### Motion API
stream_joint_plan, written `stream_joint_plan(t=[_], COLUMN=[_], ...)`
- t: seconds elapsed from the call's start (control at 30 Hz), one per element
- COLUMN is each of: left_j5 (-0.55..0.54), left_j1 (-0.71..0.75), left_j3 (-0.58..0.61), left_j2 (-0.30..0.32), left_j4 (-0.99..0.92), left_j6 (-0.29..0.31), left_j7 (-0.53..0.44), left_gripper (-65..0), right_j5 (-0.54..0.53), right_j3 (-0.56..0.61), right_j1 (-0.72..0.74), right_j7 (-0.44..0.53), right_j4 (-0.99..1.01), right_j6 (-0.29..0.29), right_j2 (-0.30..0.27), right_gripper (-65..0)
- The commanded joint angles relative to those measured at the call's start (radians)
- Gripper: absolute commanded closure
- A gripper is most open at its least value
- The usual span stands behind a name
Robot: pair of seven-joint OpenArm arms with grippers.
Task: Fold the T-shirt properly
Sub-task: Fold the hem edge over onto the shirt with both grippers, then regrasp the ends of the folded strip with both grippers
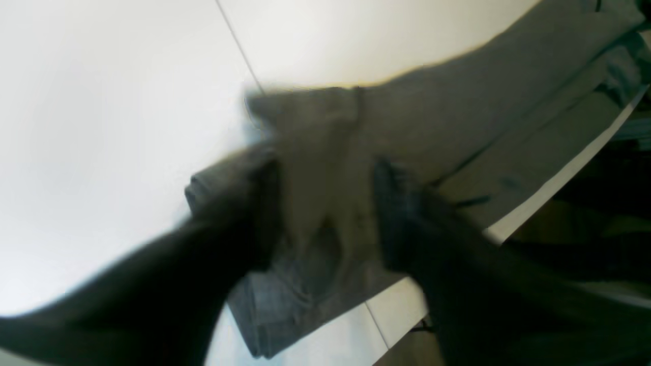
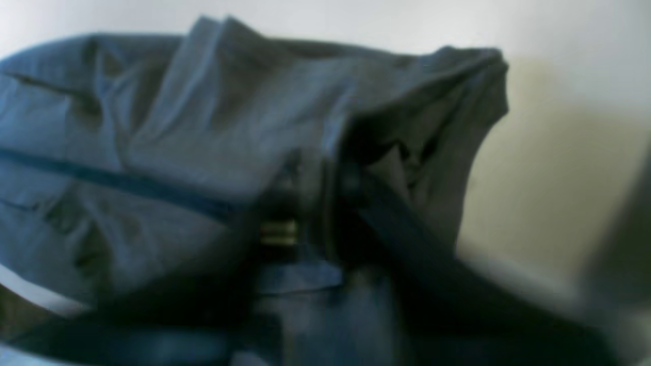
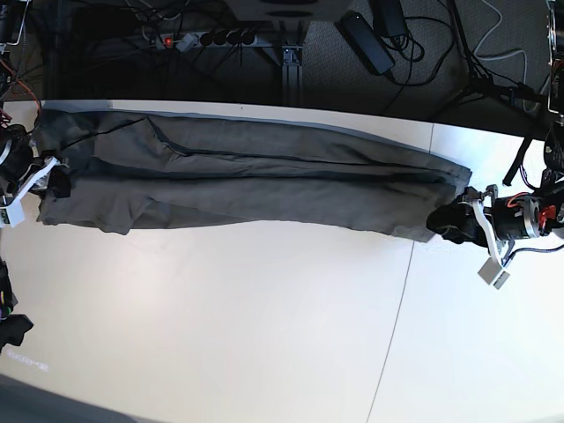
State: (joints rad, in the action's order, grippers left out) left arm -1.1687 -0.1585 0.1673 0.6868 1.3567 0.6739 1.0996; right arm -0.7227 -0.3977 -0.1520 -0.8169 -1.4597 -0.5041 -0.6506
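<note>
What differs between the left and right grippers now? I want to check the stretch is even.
The left gripper is at the T-shirt's narrow end; the right gripper is at the wider end. The left sits nearer the table's front edge than the right. Both are opening at the cloth, which lies in a long band.

Base view: overhead, far, looking down on the whole worktop. Wrist views: close and blurred, each just behind its end effector, sharing the shirt ends with base.
</note>
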Motion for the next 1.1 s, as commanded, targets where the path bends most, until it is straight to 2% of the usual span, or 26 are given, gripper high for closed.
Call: stream_joint_plan(t=[0.0,0.03,0.17,0.3,0.33,0.37,0.43,0.47,0.63,0.8,1.07], left_j5=[-0.009,0.013,0.093,0.100,0.097,0.096,0.097,0.097,0.138,0.295,0.298], left_j1=[-0.021,-0.021,-0.021,-0.018,-0.016,-0.010,0.009,0.021,0.101,0.129,0.146], left_j3=[-0.009,-0.011,-0.026,-0.076,-0.089,-0.098,-0.107,-0.108,-0.108,-0.108,-0.108], left_j2=[0.020,0.020,0.020,0.020,0.020,0.020,0.020,0.020,0.017,0.008,-0.007], left_j4=[0.015,0.015,0.015,0.015,0.015,0.015,0.015,0.015,0.015,0.015,0.015], left_j6=[0.024,0.024,0.024,0.024,0.024,0.024,0.024,0.024,0.024,0.024,0.024], left_j7=[-0.028,-0.038,-0.080,-0.087,-0.086,-0.086,-0.086,-0.086,-0.142,-0.265,-0.263], left_gripper=[-36.1,-36.1,-36.1,-36.1,-36.1,-36.1,-36.1,-36.2,-43.8,-44.0,-44.1], right_j5=[-0.010,-0.010,-0.016,-0.040,-0.046,-0.047,-0.063,-0.077,-0.077,-0.078,-0.077], right_j3=[-0.014,-0.014,-0.053,-0.123,-0.129,-0.129,-0.128,-0.128,-0.125,-0.124,-0.122], right_j1=[0.013,0.013,0.013,0.013,0.013,0.013,0.013,0.013,0.010,0.010,0.010], right_j7=[0.028,0.034,0.050,0.053,0.050,0.049,0.046,0.042,0.038,0.042,0.042], right_j4=[-0.016,-0.016,-0.032,-0.121,-0.140,-0.151,-0.158,-0.158,-0.146,-0.063,0.000], right_j6=[-0.057,-0.057,-0.057,-0.058,-0.058,-0.058,-0.058,-0.058,-0.058,-0.058,-0.059], right_j2=[-0.025,-0.025,-0.019,0.000,0.000,0.000,0.006,0.011,0.067,0.112,0.167], right_gripper=[-34.2,-38.2,-38.6,-38.2,-35.5,-29.1,-6.4,0.0,0.0,0.0,0.0])
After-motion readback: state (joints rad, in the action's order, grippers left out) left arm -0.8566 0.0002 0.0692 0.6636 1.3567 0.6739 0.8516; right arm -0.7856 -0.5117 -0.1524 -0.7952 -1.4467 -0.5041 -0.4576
